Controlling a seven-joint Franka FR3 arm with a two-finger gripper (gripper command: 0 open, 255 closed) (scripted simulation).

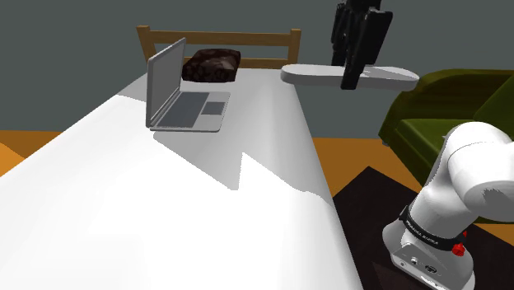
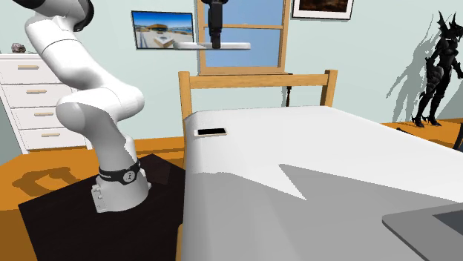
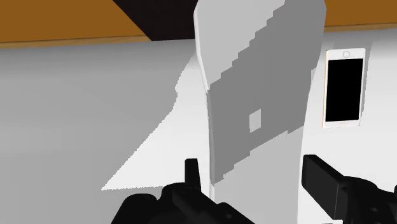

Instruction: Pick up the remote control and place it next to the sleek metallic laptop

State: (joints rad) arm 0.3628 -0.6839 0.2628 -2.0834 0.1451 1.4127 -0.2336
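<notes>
My black gripper (image 1: 351,76) hangs high above the bed's edge nearest the stand, shut on a long, flat, pale grey remote control (image 1: 313,75) that lies level in the air. From the second exterior view the gripper (image 2: 216,43) holds the remote (image 2: 234,46) in front of the window. At the wrist, the remote (image 3: 261,95) runs away from the gripper (image 3: 257,188), clasped between both fingers (image 3: 326,186). The grey laptop (image 1: 185,95) stands open on the white bed (image 1: 123,214) near the headboard, well away from the gripper; its corner (image 2: 430,230) also shows.
A dark brown pillow (image 1: 212,66) lies behind the laptop by the wooden headboard (image 1: 247,39). A phone (image 2: 211,132) rests on the bed below the gripper, seen too as the phone (image 3: 344,87). A green sofa (image 1: 445,115) stands beyond the arm. A white dresser (image 2: 33,96) is behind the stand.
</notes>
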